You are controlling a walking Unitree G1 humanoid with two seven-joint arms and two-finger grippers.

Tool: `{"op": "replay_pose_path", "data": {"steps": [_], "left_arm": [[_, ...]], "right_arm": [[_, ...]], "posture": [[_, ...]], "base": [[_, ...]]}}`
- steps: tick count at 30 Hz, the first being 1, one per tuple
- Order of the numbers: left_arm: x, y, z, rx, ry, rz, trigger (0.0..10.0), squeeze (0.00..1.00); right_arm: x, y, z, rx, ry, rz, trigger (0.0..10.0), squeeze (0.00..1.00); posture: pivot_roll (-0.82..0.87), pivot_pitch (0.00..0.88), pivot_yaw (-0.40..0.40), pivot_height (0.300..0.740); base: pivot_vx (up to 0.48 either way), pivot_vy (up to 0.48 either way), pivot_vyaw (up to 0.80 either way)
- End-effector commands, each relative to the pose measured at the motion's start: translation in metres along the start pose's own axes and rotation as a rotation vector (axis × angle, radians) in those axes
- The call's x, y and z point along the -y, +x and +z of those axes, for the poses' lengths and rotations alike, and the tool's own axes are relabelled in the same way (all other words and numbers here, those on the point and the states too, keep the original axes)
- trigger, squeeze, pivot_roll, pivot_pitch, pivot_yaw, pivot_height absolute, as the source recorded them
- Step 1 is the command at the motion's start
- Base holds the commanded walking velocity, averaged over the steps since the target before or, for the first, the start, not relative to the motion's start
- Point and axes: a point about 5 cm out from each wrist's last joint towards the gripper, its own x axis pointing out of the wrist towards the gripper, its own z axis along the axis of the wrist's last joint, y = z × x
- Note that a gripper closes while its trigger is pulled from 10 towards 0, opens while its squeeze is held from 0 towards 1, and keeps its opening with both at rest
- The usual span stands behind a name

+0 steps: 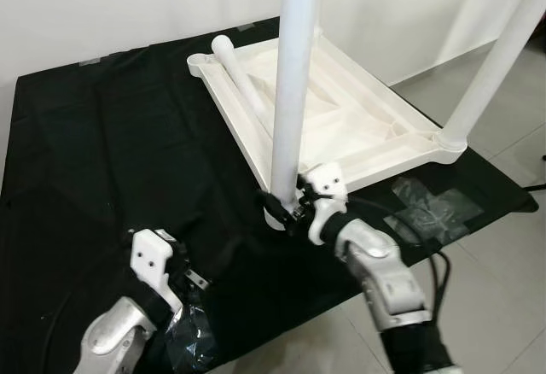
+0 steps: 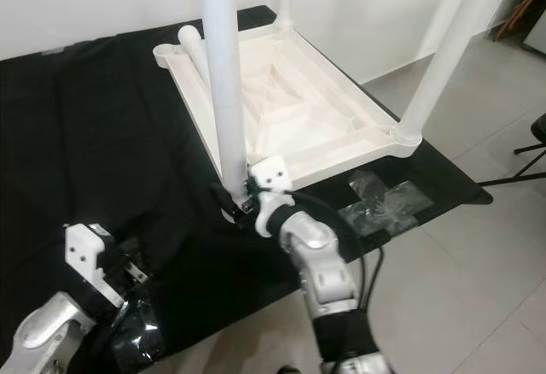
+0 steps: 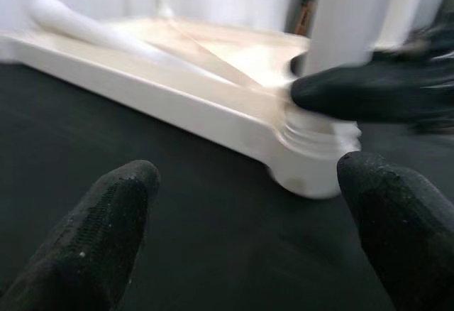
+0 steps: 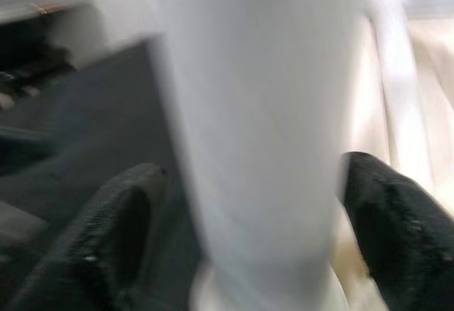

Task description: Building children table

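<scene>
My right gripper (image 1: 290, 205) is clamped around the foot of an upright white table leg (image 1: 292, 84), one black finger (image 4: 113, 233) on either side of the tube, right where it meets the near corner socket (image 3: 312, 156) of the tabletop (image 1: 341, 109). The tabletop lies upside down on a black cloth (image 1: 102, 152). Another leg (image 1: 495, 58) already stands in the right-hand corner, and a loose leg (image 1: 243, 79) lies across the tray-like underside toward the far corner. My left gripper (image 1: 183, 276) hangs low over the cloth, fingers (image 3: 99, 226) spread and holding nothing, pointed at that same near corner. I judge I am seating or screwing this leg into its socket. Next I would keep the tube plumb and turn or press it home. Then I would let go and reach for the loose leg.
</scene>
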Motion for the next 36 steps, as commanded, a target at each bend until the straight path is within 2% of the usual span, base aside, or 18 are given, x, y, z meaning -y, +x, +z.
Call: {"op": "replay_pose_path", "data": {"steps": [1, 5, 7, 8, 9, 10, 13, 14, 15, 16, 20, 21, 22, 23, 32, 33, 36], "left_arm": [[0.000, -0.004, -0.008, -0.036, 0.022, 0.006, 10.0, 0.00], [0.001, -0.004, -0.010, -0.042, 0.032, 0.003, 10.0, 0.00], [0.005, -0.005, -0.025, -0.099, 0.038, -0.028, 10.0, 0.00], [0.005, -0.005, -0.025, -0.099, 0.038, -0.028, 10.0, 0.00], [0.007, -0.007, -0.030, -0.121, 0.038, -0.042, 10.0, 0.00], [0.013, -0.009, -0.038, -0.148, 0.036, -0.067, 10.0, 0.00], [0.021, -0.012, -0.044, -0.179, 0.058, -0.113, 10.0, 0.00], [0.025, -0.015, -0.047, -0.193, 0.068, -0.144, 10.0, 0.00], [0.025, -0.015, -0.047, -0.193, 0.068, -0.144, 10.0, 0.00], [0.026, -0.018, -0.049, -0.196, 0.065, -0.159, 10.0, 0.00], [0.027, -0.021, -0.049, -0.182, 0.058, -0.159, 10.0, 0.00], [0.028, -0.022, -0.048, -0.171, 0.055, -0.149, 10.0, 0.00], [0.028, -0.022, -0.048, -0.164, 0.055, -0.143, 10.0, 0.00], [0.028, -0.023, -0.047, -0.157, 0.050, -0.135, 10.0, 0.00], [0.031, -0.030, -0.046, -0.144, 0.041, -0.131, 10.0, 0.00], [0.032, -0.031, -0.046, -0.146, 0.037, -0.133, 10.0, 0.00], [0.032, -0.032, -0.046, -0.147, 0.035, -0.135, 10.0, 0.00]], "right_arm": [[-0.010, 0.002, -0.001, -0.010, 0.006, 0.113, 10.0, 0.00], [-0.012, 0.000, -0.001, -0.015, -0.003, 0.138, 10.0, 0.00], [-0.005, -0.001, -0.006, -0.058, -0.066, 0.307, 10.0, 0.00], [-0.005, -0.001, -0.006, -0.058, -0.066, 0.307, 10.0, 0.00], [-0.002, -0.002, -0.008, -0.078, -0.085, 0.361, 10.0, 0.00], [0.006, 0.000, -0.009, -0.093, -0.089, 0.390, 10.0, 0.00], [0.015, 0.004, -0.009, -0.101, -0.079, 0.401, 10.0, 0.00], [0.025, 0.009, -0.008, -0.113, -0.072, 0.397, 10.0, 0.00], [0.025, 0.009, -0.008, -0.113, -0.072, 0.397, 10.0, 0.00], [0.035, 0.012, -0.005, -0.126, -0.069, 0.402, 10.0, 0.00], [0.047, 0.016, 0.003, -0.143, -0.070, 0.428, 10.0, 0.00], [0.051, 0.016, 0.006, -0.153, -0.074, 0.453, 3.4, 0.00], [0.053, 0.016, 0.007, -0.160, -0.076, 0.470, 3.4, 0.00], [0.054, 0.015, 0.008, -0.171, -0.073, 0.485, 0.0, 0.00], [0.062, 0.007, -0.002, -0.205, -0.060, 0.491, 0.0, 0.00], [0.062, 0.003, -0.008, -0.207, -0.066, 0.443, 0.0, 0.00], [0.062, 0.000, -0.013, -0.207, -0.071, 0.409, 0.0, 0.00]], "posture": [[-0.04, 0.124, 0.000, 0.740], [-0.03, 0.122, 0.003, 0.740], [-0.01, 0.102, 0.004, 0.740], [-0.01, 0.102, 0.004, 0.740], [-0.01, 0.102, 0.004, 0.740], [-0.02, 0.102, 0.010, 0.740], [-0.02, 0.100, 0.011, 0.740], [-0.01, 0.099, 0.011, 0.740], [-0.01, 0.099, 0.011, 0.740], [0.01, 0.093, 0.008, 0.740], [0.03, 0.085, 0.004, 0.740], [0.04, 0.081, -0.005, 0.740], [0.04, 0.081, -0.005, 0.740], [0.04, 0.081, -0.005, 0.740], [0.04, 0.088, -0.009, 0.740], [0.04, 0.096, -0.007, 0.740], [0.04, 0.099, -0.007, 0.740]], "base": [[0.000, 0.000, 0.00], [0.000, 0.000, 0.00], [0.000, 0.000, 0.00], [0.000, 0.000, 0.00], [0.000, 0.000, 0.00], [0.000, 0.000, 0.00], [0.000, 0.000, 0.00], [0.000, 0.000, 0.00], [0.000, 0.000, 0.00], [0.000, 0.000, 0.00], [0.000, 0.000, 0.00], [0.000, 0.000, 0.00], [0.000, 0.000, 0.00], [0.000, 0.000, 0.00], [0.000, 0.000, 0.00], [0.000, 0.000, 0.00], [0.000, 0.000, 0.00]]}}
